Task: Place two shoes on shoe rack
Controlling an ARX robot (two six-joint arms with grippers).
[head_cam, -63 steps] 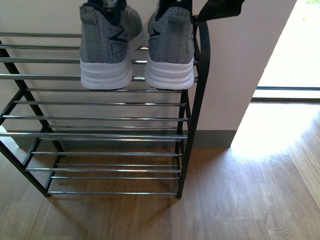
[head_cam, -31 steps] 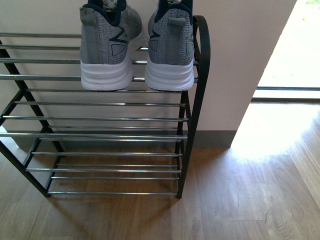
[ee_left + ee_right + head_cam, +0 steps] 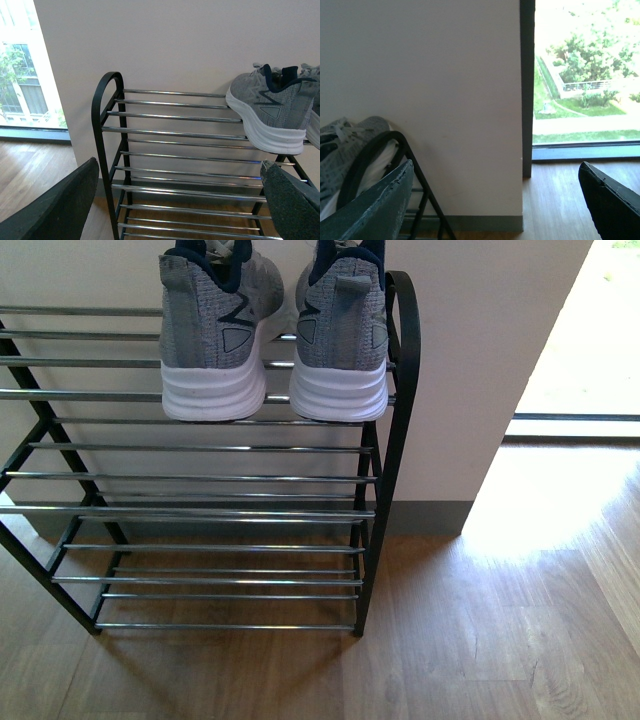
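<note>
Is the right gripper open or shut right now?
Open. The right gripper has its fingers spread wide apart, with nothing held between them.

The shoe rack (image 3: 200, 477) stands on the floor (image 3: 480, 640) with its back against the wall (image 3: 480, 350). On its top tier, at its right end, sit the outer shoe (image 3: 342, 335) and the inner shoe (image 3: 218, 335). They are side by side and nearly touching, heels at the rack's front rod and toes toward the wall. The outer shoe lies just beside the rack's end hoop (image 3: 408, 370); the inner shoe lies on the side toward the rack's middle. The rack's other tiers are stacked straight down beneath the pair. The wall ends to the right of the rack, and past that edge is a window (image 3: 590, 330), well apart from the rack.
</note>
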